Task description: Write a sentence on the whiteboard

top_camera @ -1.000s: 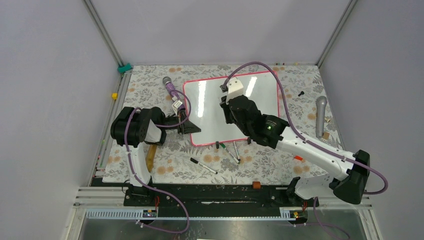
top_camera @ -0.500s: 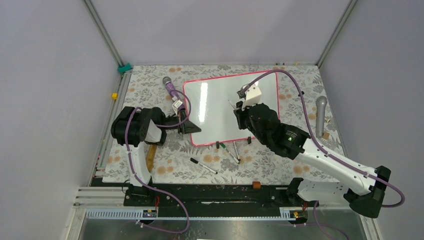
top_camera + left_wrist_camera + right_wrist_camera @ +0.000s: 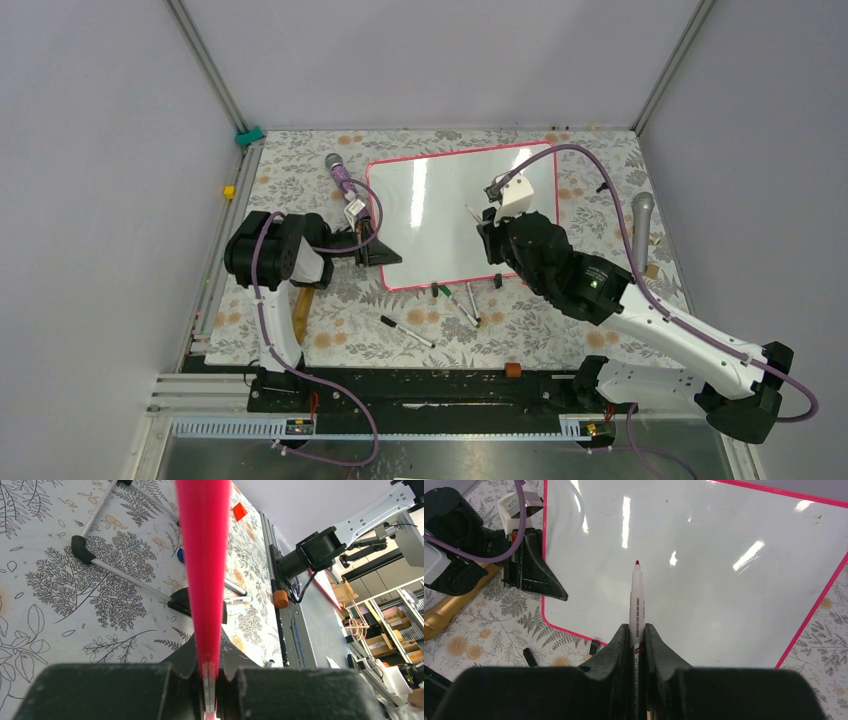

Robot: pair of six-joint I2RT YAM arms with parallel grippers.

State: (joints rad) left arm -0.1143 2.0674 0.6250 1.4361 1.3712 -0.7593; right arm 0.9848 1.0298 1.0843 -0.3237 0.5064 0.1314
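Observation:
The whiteboard [image 3: 430, 230] stands propped up on the flowered table, glossy white with a pink frame. No red writing shows on it in any view. My left gripper [image 3: 376, 250] is shut on the board's left edge; in the left wrist view the pink frame [image 3: 205, 555] runs between its jaws [image 3: 209, 655]. My right gripper [image 3: 487, 222] is over the right half of the board, shut on a white marker [image 3: 637, 595] with an uncapped red tip pointing at the board [image 3: 724, 590]. I cannot tell whether the tip touches.
Loose markers [image 3: 407, 332] [image 3: 460, 303] and the black feet of its stand lie just in front of the board. A purple microphone [image 3: 340, 172] lies at its left, a grey microphone [image 3: 641, 232] at its right, a golden handle [image 3: 301, 308] near the left arm. An orange block [image 3: 513, 369] sits by the rail.
My right gripper has moved to the right across the board with the marker, from the middle to the right half. The left gripper has kept its hold on the board's edge.

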